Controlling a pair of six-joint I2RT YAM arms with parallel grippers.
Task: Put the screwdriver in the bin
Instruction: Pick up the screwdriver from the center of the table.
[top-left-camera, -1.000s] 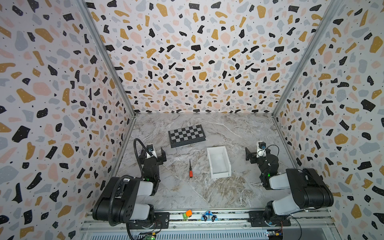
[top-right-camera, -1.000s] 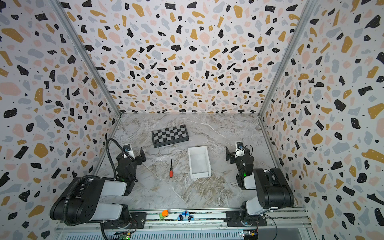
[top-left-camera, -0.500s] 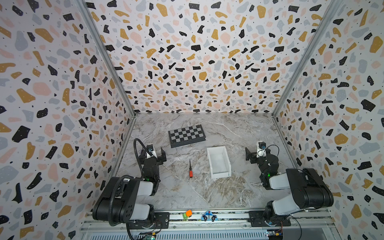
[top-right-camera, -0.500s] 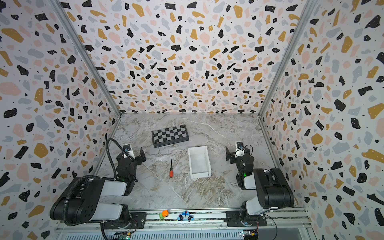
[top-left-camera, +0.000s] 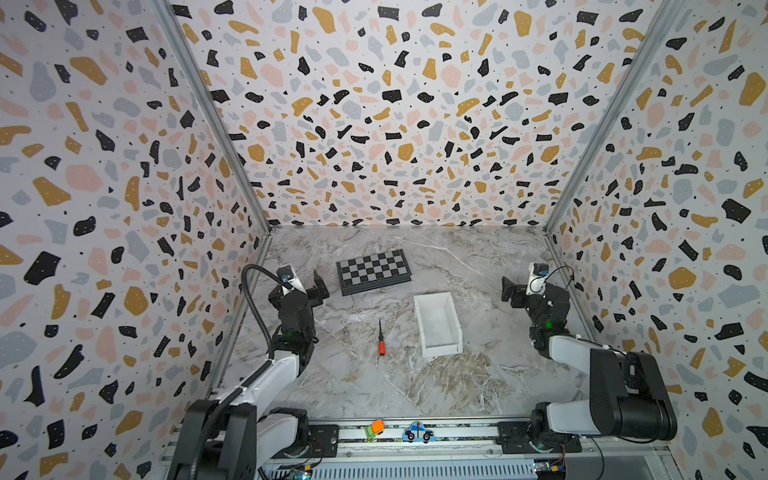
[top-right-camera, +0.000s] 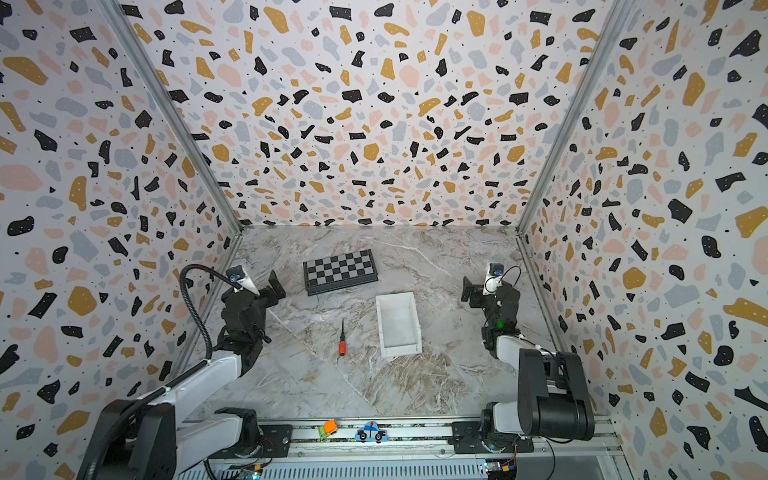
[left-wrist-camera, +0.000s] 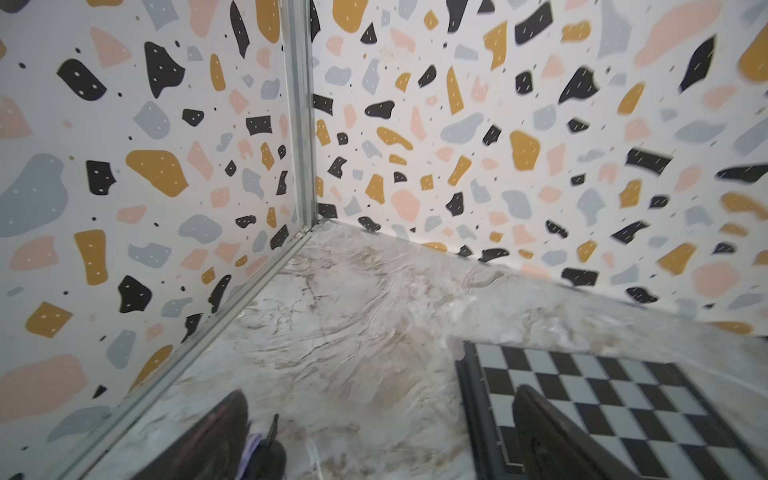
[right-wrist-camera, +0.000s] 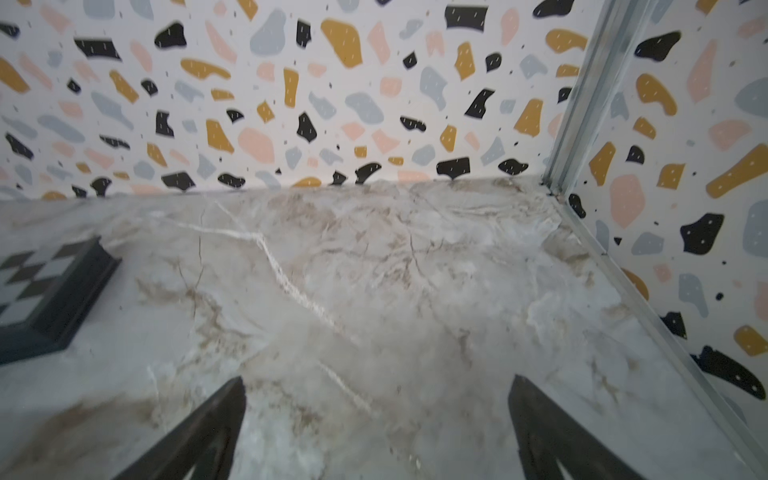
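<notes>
A: What is hard to see here?

B: The left wrist view is cut low: only 2 dark fingers (left-wrist-camera: 552, 432) of the left gripper (left-wrist-camera: 378, 436) show at the edge, one blurred, with a corner of the chessboard (left-wrist-camera: 602, 399) behind. The right wrist view shows the tips of the right gripper (right-wrist-camera: 376, 428) over marble table (right-wrist-camera: 374, 270), with a corner of the chessboard at the left edge. Neither wrist view catches the screwdriver.

A: So where is it?

B: In both top views the screwdriver (top-left-camera: 381, 340) lies flat on the table, orange-red handle toward the robot, thin shaft pointing away. It sits beside the white bin (top-left-camera: 438, 324), apart from it (the bin looks empty).

A: And the arms?

B: Both are folded low at their own sides. The left gripper (top-left-camera: 305, 286) hovers near the chessboard's (top-left-camera: 373, 271) corner; the right gripper (top-left-camera: 515, 291) sits near the right wall, well apart from the bin. Both have jaws spread wide, holding nothing.

A: Anything else?

B: 2 small toys on the front rail: an orange-and-green toy (top-left-camera: 375, 429) and a blue car (top-left-camera: 419, 432).
</notes>
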